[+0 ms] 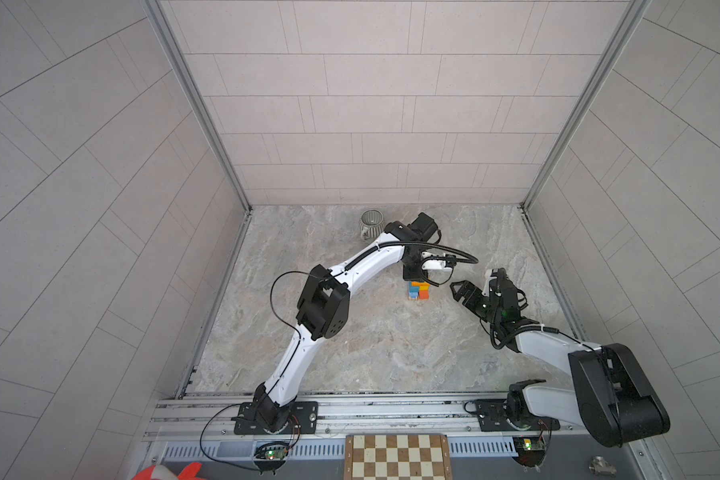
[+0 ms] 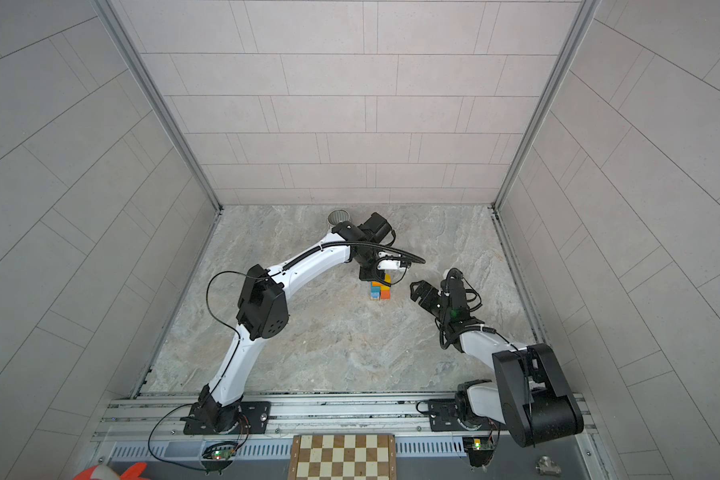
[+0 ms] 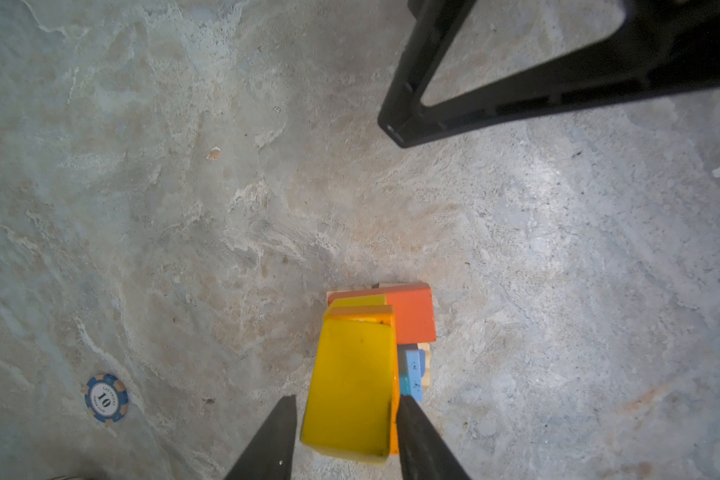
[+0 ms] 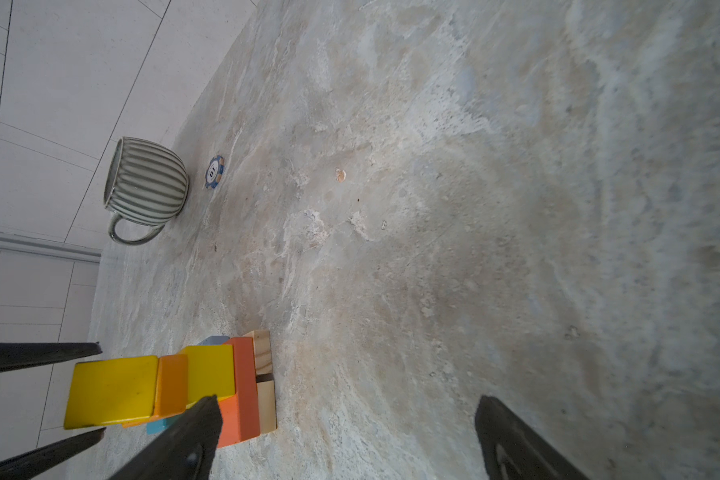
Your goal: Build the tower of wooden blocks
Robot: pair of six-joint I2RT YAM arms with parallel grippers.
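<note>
The wood block tower [image 1: 419, 290] [image 2: 380, 289] stands mid-table: natural-wood cubes at the base, an orange-red block [image 3: 412, 320], blue pieces, then yellow and orange blocks. A yellow block [image 3: 350, 382] [image 4: 109, 390] lies on top. My left gripper [image 3: 347, 399] [image 1: 413, 277] hangs over the tower, open. Its fingers straddle the yellow block, with a visible gap on one side. My right gripper [image 4: 346, 401] [image 1: 458, 291] stands open and empty just right of the tower, and one finger [image 3: 395, 129] shows in the left wrist view.
A grey ribbed cup [image 1: 371, 224] [image 4: 146, 183] stands near the back wall, with a blue poker chip [image 3: 106, 398] [image 4: 215, 171] beside it. A chessboard [image 1: 398, 457] lies off the front edge. Walls close in the table on three sides.
</note>
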